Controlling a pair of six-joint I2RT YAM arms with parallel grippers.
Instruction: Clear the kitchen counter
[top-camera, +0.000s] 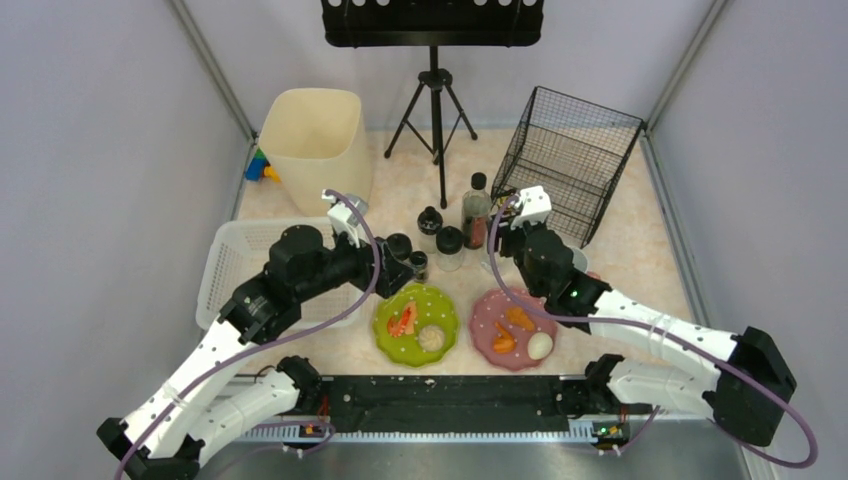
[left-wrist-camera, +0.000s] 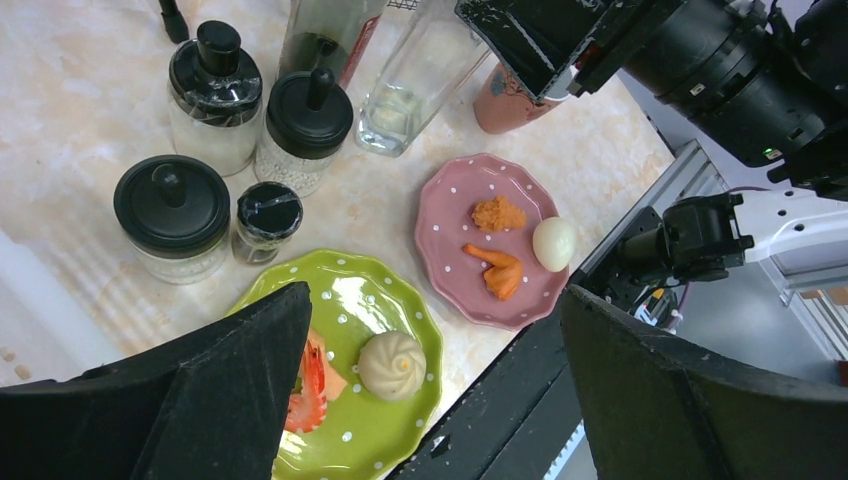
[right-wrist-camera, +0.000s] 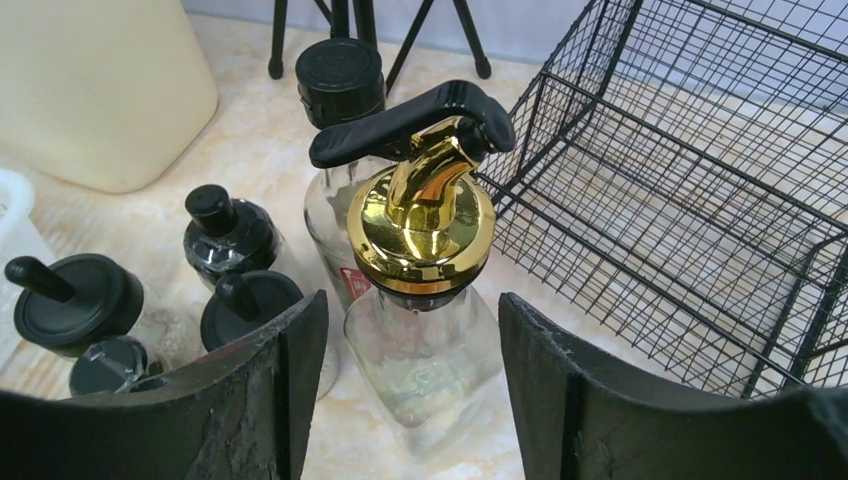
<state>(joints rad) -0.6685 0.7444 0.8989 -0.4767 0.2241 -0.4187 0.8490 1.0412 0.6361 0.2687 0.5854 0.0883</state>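
Observation:
The kitchen counter (top-camera: 645, 245) is pale marbled beige. On it stand a green plate (top-camera: 398, 345) with a shrimp and a bun, a pink plate (top-camera: 480, 318) with food and an egg, several black-lidded jars (top-camera: 449, 243) and a dark sauce bottle (top-camera: 476, 209). My left gripper (top-camera: 405, 268) is open and empty, above the green plate (left-wrist-camera: 400, 300) in its wrist view. My right gripper (top-camera: 505, 240) is open, with its fingers (right-wrist-camera: 290, 390) on either side of a clear glass bottle (right-wrist-camera: 420, 350) with a gold cap. The jaws are apart from the glass.
A white slotted basket (top-camera: 228, 262) sits at the left. A black wire rack (top-camera: 570, 155) stands tilted at the back right, close to the right gripper. A cream bin (top-camera: 312, 135) and a black tripod stand (top-camera: 435, 100) are at the back. A terracotta cup (left-wrist-camera: 505, 100) stands beside the clear bottle.

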